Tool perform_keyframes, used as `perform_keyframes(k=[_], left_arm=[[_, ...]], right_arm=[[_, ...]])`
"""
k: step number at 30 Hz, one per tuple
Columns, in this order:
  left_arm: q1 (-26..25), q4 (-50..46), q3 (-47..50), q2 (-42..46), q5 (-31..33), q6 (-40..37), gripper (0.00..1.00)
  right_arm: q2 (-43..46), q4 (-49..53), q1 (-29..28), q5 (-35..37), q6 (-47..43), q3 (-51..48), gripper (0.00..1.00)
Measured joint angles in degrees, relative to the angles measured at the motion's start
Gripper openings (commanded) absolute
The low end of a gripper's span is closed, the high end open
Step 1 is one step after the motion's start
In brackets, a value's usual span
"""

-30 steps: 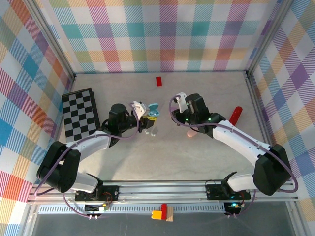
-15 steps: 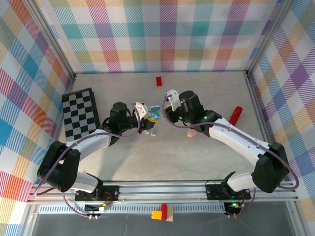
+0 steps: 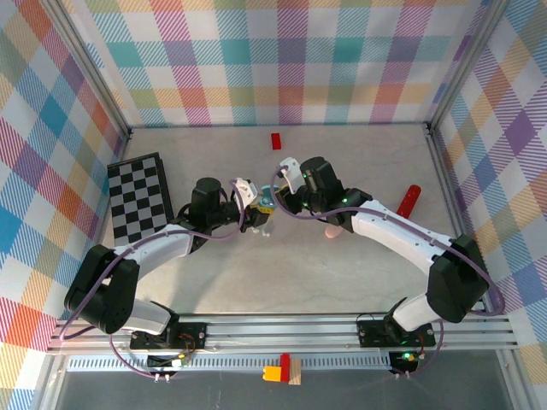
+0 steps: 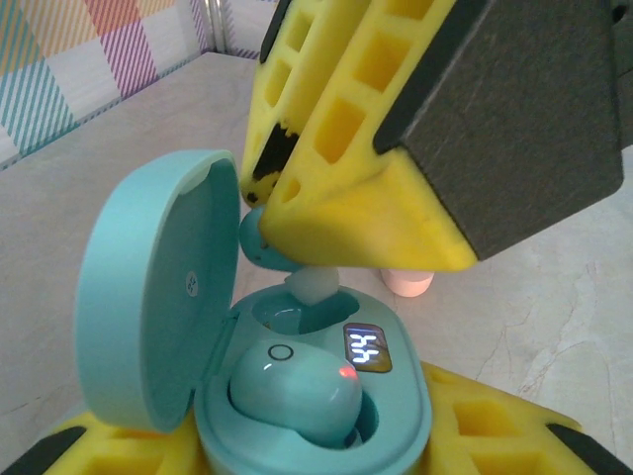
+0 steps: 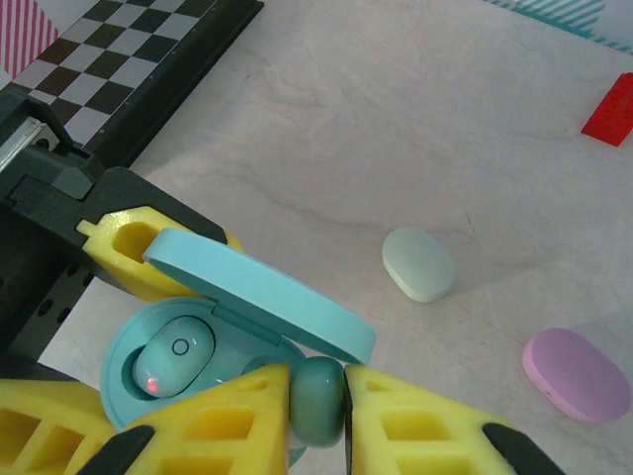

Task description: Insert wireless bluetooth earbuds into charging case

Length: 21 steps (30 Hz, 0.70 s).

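1. Near the middle of the table, my left claw (image 4: 307,447) is closed on the base of the teal charging case (image 4: 148,297), whose lid stands hinged open
2. One seated earbud (image 4: 297,381) already rests in its socket, with a red light glowing on it and a small ring mark on its top
3. Beside it the case's lit display (image 4: 363,348) shows two white digits that look like "44", though I cannot be sure of them; a tiny mark inside the lid is too small to read
4. My right claw (image 5: 316,396) is pinched tight on the second earbud (image 5: 317,399), which hangs under the lid's edge with its stem at the mouth of the empty socket
5. Beyond, on the bare table, lie a pale mint case (image 5: 418,263), a lilac case (image 5: 577,374) and a red block (image 5: 608,111), with a checkerboard (image 5: 129,59) off to the side
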<state>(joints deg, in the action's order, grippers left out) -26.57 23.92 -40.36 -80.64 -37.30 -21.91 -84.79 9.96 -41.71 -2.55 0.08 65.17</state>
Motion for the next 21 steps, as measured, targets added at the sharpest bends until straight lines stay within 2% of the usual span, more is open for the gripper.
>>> perform_keyframes(k=[11,19,21], left_arm=[[0.0,0.0,0.0,-0.3,0.0,0.6,0.37],[0.0,0.6,0.0,-0.5,-0.5,1.6,0.38],[-0.1,1.7,0.0,-0.9,-0.8,2.0,0.37]], right_arm=[[-0.7,0.2,0.0,-1.9,-1.0,0.0,0.2],[-1.2,1.7,0.0,-4.0,-1.4,1.3,0.26],[-1.2,1.7,0.0,-4.0,-1.2,1.5,0.31]])
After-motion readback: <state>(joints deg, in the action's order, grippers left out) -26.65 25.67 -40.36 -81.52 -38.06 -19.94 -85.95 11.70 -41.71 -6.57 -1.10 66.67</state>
